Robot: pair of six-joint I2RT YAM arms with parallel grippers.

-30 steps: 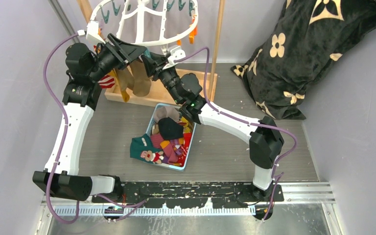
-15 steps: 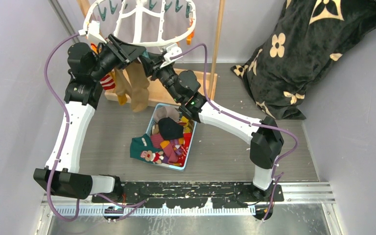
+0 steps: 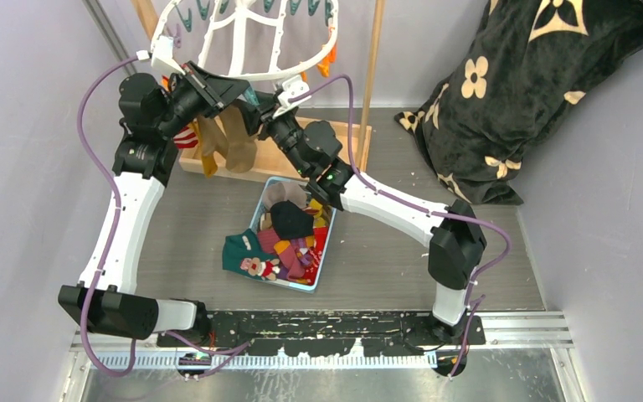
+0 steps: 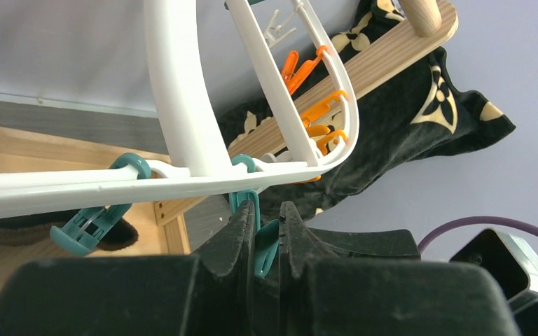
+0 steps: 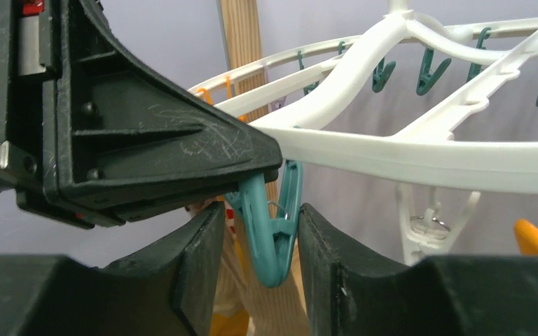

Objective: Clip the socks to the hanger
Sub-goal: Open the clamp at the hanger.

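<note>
Blue bin (image 3: 300, 286) heaped with mixed socks (image 3: 289, 239). Left gripper (image 4: 267, 231) clamped on teal clip (image 4: 266, 248); right gripper (image 5: 260, 213) parted, flanking same clip under hanger (image 5: 420, 150).

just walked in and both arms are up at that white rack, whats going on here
Both arms are working at the front rim of the white hanger. The left gripper is shut on a teal clip dangling from the rim. The right gripper has its jaws open on either side of what looks like the same clip. A few socks hang below the rim beside them, and more lie in the blue bin. Neither wrist view shows a sock between the jaws.
</note>
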